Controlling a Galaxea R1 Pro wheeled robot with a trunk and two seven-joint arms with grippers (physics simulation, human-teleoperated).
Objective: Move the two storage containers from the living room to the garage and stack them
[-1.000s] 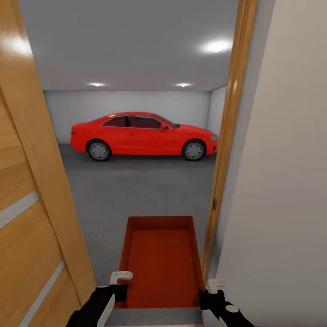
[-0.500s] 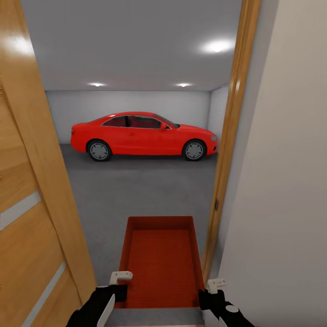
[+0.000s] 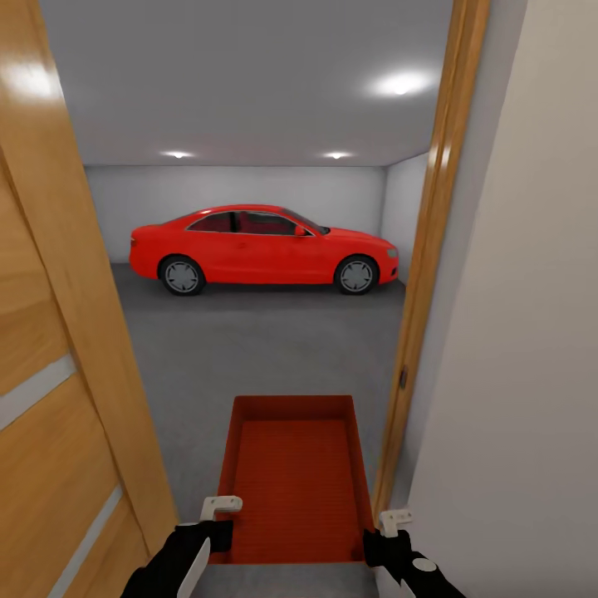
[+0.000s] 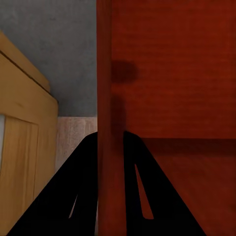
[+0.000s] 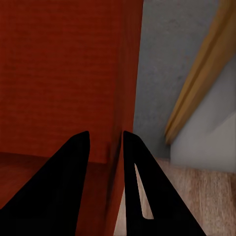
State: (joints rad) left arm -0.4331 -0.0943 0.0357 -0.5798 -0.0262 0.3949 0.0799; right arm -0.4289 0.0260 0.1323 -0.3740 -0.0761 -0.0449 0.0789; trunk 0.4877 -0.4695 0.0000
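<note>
Robot carrying a rust-red, open-top rectangular storage container [image 3: 292,482] through a doorway into a garage.

Both black arms reach forward low in the head view. The left gripper [image 4: 110,147] is clamped over the container's left wall, the right gripper [image 5: 105,142] over its right wall, one finger inside and one outside each. The container has smooth walls and a ribbed base. A glossy honey-coloured wooden door and door frame flank it. Beyond lie mottled dark grey concrete floor [image 3: 266,349] and a shiny red car [image 3: 262,247].
</note>
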